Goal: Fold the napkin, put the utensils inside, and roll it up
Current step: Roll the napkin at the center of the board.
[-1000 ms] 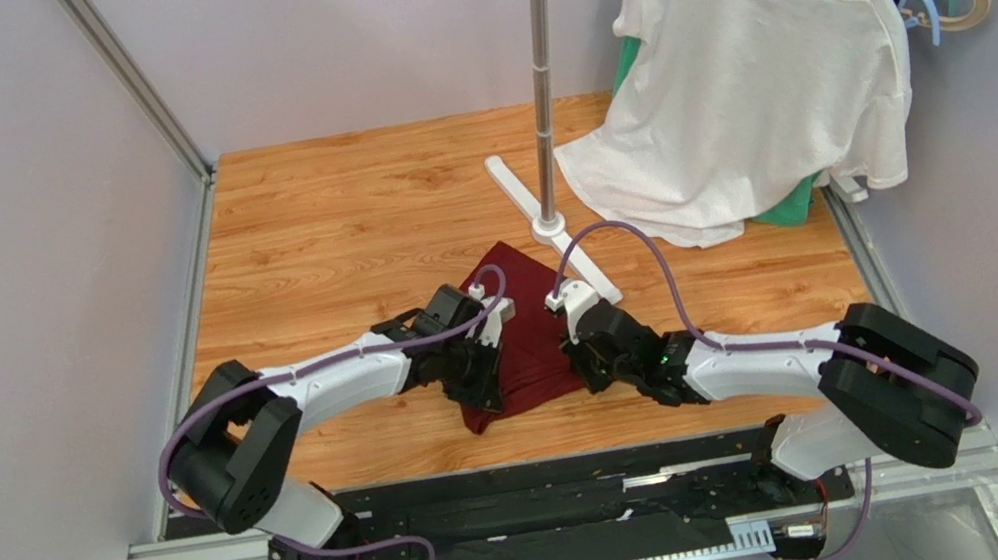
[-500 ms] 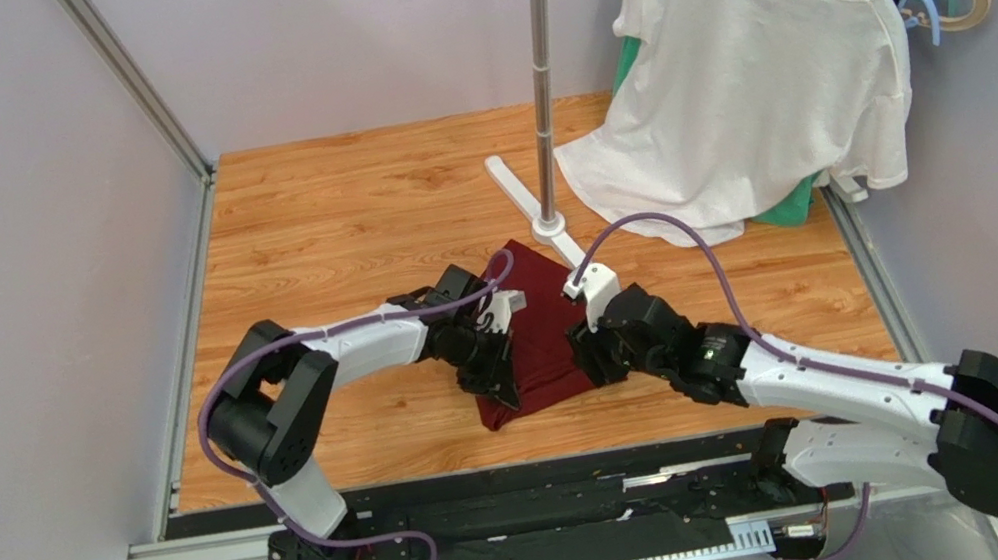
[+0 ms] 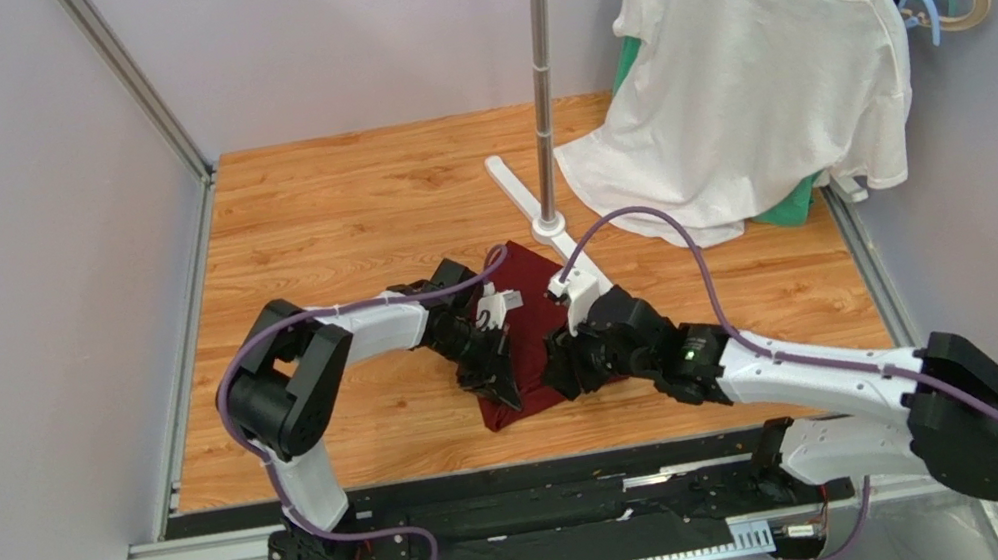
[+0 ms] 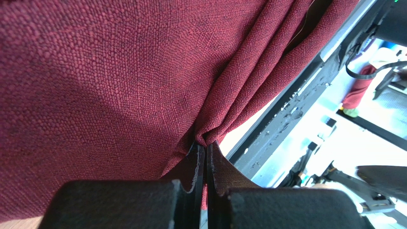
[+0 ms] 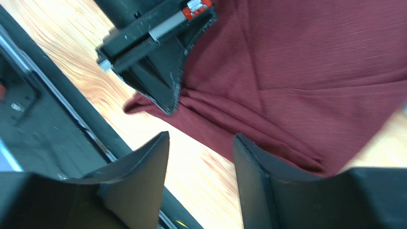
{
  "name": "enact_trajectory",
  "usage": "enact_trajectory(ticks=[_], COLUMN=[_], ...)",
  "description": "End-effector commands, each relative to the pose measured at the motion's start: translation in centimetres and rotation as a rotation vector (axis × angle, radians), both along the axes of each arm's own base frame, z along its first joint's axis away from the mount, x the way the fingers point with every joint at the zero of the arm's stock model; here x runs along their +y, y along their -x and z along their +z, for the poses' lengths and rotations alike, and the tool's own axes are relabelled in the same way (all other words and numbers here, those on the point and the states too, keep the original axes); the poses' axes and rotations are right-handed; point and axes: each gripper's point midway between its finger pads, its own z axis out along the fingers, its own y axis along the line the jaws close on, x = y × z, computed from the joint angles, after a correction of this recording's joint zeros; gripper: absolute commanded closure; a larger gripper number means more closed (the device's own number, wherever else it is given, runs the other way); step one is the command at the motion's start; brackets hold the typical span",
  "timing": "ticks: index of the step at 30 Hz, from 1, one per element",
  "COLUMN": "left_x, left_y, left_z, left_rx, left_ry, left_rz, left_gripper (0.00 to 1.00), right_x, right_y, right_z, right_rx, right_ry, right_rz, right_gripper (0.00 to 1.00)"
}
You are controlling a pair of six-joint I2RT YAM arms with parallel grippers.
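The dark maroon napkin (image 3: 530,308) lies crumpled on the wooden table between my two arms. My left gripper (image 3: 495,372) is shut on a bunched fold of the napkin (image 4: 119,71) near its near-left corner, the jaws (image 4: 206,145) pinching cloth at their tips. My right gripper (image 5: 200,136) is open and holds nothing. It hovers over bare wood just beside the napkin's (image 5: 296,71) near edge, with the left gripper's fingers (image 5: 165,90) right ahead of it. In the top view the right gripper (image 3: 568,363) is at the napkin's right side. No utensils are in view.
A white T-shirt (image 3: 745,72) hangs on hangers from a metal rack, whose pole (image 3: 545,90) and base (image 3: 550,226) stand just behind the napkin. A green cloth (image 3: 790,204) lies under the shirt. The black rail (image 3: 544,508) runs along the near table edge.
My right gripper has opened and let go of the napkin, shifting slightly left. The left gripper stays shut on the cloth while its arm has swung further in.
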Motion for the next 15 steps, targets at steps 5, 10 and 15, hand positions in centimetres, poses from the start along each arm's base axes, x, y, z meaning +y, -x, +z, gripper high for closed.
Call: enact_trajectory(ticks=[5,10,15], left_x=[3.5,3.4,3.4], left_y=[1.3,1.3,1.2], left_z=[-4.1,-4.1,-4.2], left_rx=[0.017,0.019,0.018], left_ry=[-0.193,-0.193,-0.197], left_rz=[-0.034,-0.036,-0.038], left_gripper=[1.0,1.0,1.0], right_x=[4.5,4.2,3.9], right_y=[1.0,1.8,2.4], right_z=[-0.3,-0.3,-1.6], right_rx=[0.235,0.31,0.373], right_ry=[-0.201,-0.247,-0.213], right_rz=[-0.064,-0.129,-0.154], right_gripper=[0.51,0.51,0.51])
